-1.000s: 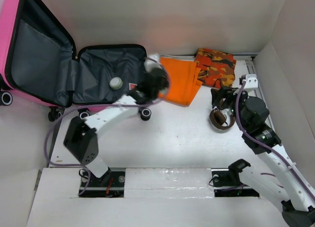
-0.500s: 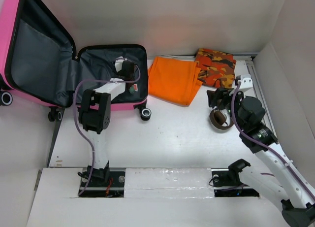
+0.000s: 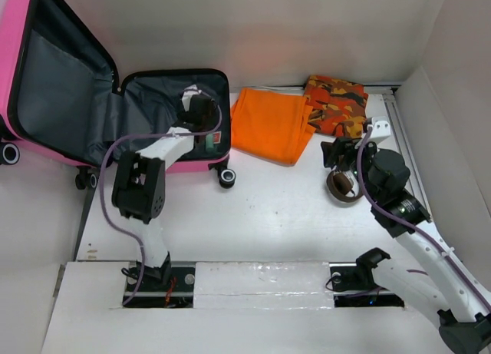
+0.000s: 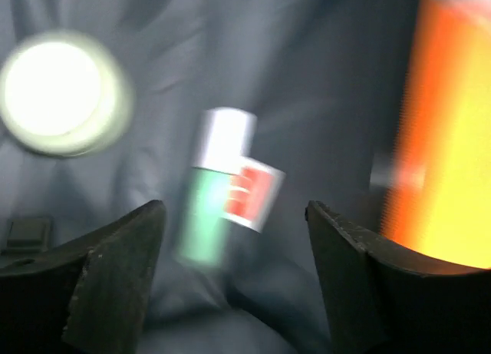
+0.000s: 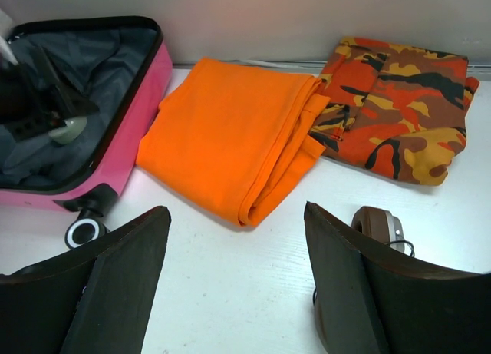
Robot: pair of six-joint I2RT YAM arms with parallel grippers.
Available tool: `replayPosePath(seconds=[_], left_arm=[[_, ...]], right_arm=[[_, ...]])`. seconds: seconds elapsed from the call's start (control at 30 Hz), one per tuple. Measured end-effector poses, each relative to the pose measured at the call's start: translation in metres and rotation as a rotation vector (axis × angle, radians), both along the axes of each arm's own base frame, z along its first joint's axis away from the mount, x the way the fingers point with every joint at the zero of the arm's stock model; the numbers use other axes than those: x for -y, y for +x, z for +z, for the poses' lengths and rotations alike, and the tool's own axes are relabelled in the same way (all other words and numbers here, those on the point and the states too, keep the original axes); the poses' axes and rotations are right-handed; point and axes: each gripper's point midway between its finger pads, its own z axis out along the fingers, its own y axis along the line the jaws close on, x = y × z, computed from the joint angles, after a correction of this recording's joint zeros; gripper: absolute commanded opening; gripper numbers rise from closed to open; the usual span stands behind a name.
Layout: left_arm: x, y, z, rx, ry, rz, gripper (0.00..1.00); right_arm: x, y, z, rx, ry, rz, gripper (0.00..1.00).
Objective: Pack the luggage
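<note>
Hanging inside the luggage (image 3: 146,108), left fingers (image 4: 115,285) stand apart near its rim.

White table (image 3: 268,216), open pink luggage (image 3: 146,116), folded orange cloth (image 3: 268,127), camouflage cloth (image 3: 337,104), brown coiled belt (image 3: 343,186)

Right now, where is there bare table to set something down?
Widest bare patch: table on the near side of the orange cloth, between the luggage and the brown coil. Crowded: the right rear corner, around the camouflage cloth and right fingers.
</note>
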Motion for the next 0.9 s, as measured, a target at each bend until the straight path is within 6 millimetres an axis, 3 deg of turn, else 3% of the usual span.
replayPosePath(seconds=[0.03, 0.1, 0.2, 0.27, 0.3, 0.37, 0.43, 0.53, 0.63, 0.73, 0.9], left_arm=[[0.008, -0.004, 0.016, 0.028, -0.006, -0.018, 0.71], [0.04, -0.016, 0.07, 0.147, -0.028, -0.085, 0.71], [0.122, -0.057, 0.15, 0.333, -0.102, -0.26, 0.69], [0.182, -0.094, 0.176, 0.394, -0.16, -0.404, 0.67], [0.214, -0.115, 0.177, 0.397, -0.188, -0.483, 0.67], [0.268, -0.151, 0.157, 0.357, -0.223, -0.624, 0.65], [0.307, -0.173, 0.112, 0.271, -0.214, -0.721, 0.65], [0.345, -0.192, 0.032, 0.113, -0.15, -0.804, 0.65], [0.369, -0.207, -0.022, 0.01, -0.092, -0.854, 0.65], [0.393, -0.221, -0.038, -0.017, -0.083, -0.899, 0.65], [0.425, -0.224, -0.011, 0.039, -0.128, -0.929, 0.65]], right_arm=[[0.0, 0.0, 0.0, 0.001, 0.0, 0.0, 0.77], [0.0, 0.0, 0.0, 0.001, 0.0, -0.001, 0.77], [0.002, -0.001, 0.002, 0.008, 0.003, -0.008, 0.77], [0.006, -0.004, 0.007, 0.022, 0.01, -0.019, 0.77], [0.008, -0.006, 0.01, 0.031, 0.015, -0.026, 0.77], [0.013, -0.01, 0.019, 0.056, 0.027, -0.039, 0.76], [0.016, -0.015, 0.029, 0.08, 0.04, -0.045, 0.74], [0.018, -0.018, 0.045, 0.112, 0.058, -0.046, 0.74], [0.018, -0.019, 0.053, 0.125, 0.065, -0.045, 0.74], [0.016, -0.017, 0.048, 0.107, 0.055, -0.045, 0.74], [0.014, -0.014, 0.038, 0.074, 0.037, -0.043, 0.74]])
